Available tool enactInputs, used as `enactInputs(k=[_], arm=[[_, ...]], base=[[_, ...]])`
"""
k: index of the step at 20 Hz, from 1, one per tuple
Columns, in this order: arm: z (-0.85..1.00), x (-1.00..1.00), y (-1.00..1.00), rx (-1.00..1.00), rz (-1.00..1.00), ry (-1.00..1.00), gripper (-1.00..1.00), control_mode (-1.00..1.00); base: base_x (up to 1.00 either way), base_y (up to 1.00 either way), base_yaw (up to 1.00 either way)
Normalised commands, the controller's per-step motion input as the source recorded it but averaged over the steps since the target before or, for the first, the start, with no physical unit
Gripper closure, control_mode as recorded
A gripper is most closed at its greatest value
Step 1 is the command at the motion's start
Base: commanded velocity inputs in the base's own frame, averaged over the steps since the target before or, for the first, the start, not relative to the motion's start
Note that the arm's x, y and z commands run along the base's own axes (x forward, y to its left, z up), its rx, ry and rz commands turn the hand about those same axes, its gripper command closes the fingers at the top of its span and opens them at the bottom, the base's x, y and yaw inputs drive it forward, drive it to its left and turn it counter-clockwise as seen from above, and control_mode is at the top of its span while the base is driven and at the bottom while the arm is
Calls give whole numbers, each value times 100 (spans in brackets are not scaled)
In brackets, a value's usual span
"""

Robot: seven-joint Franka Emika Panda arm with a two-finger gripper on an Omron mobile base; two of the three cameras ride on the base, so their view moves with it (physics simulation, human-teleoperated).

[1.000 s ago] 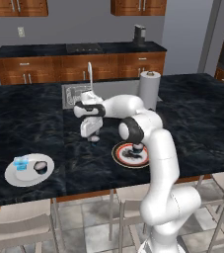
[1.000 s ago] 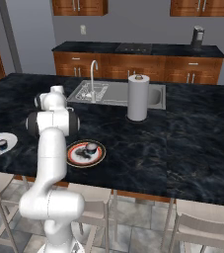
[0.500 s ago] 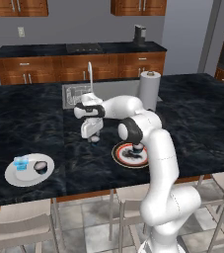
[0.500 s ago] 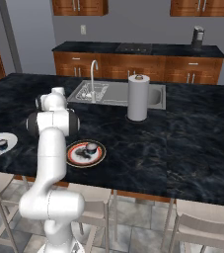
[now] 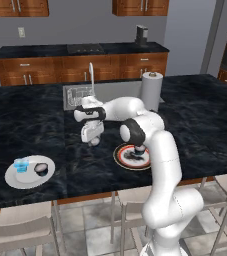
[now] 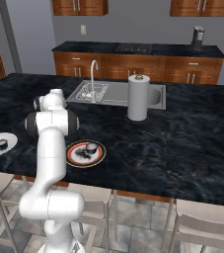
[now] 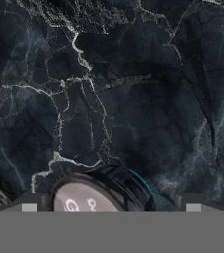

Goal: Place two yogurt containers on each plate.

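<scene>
Gripper (image 5: 93, 142) hangs low over the counter (image 5: 40, 120), fingers spread either side of a dark yogurt cup (image 7: 96, 195); contact is unclear, probably not yet clamped. White plate (image 5: 16, 180) carries the blue cup (image 5: 20, 165) and one dark cup (image 5: 41, 169). Patterned plate (image 5: 121, 159) holds one cup (image 5: 141, 149). Step in hand: picking the fourth cup. Next: close, lift, carry to the patterned plate.

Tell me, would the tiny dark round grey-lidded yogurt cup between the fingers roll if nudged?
Probably yes: the dark round yogurt cup lies on its side on the flat black marble counter, lid facing sideways. Being tiny, it is likely light and might slide or roll if one fingertip touches first.
</scene>
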Motion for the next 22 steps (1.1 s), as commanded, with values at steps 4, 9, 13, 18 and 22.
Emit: enactInputs(k=[4,9,13,18,22], arm=[[-24,-16,0,3,0,0,-100,-100],[-12,-8,-2,6,0,0,100,-100],[-1,-10,-8,9,0,0,100,-100],[7,-31,-18,7,0,1,100,-100],[37,-53,-24,11,0,0,100,-100]], base=[[0,0,0],[0,0,0],[0,0,0],[0,0,0],[0,0,0]])
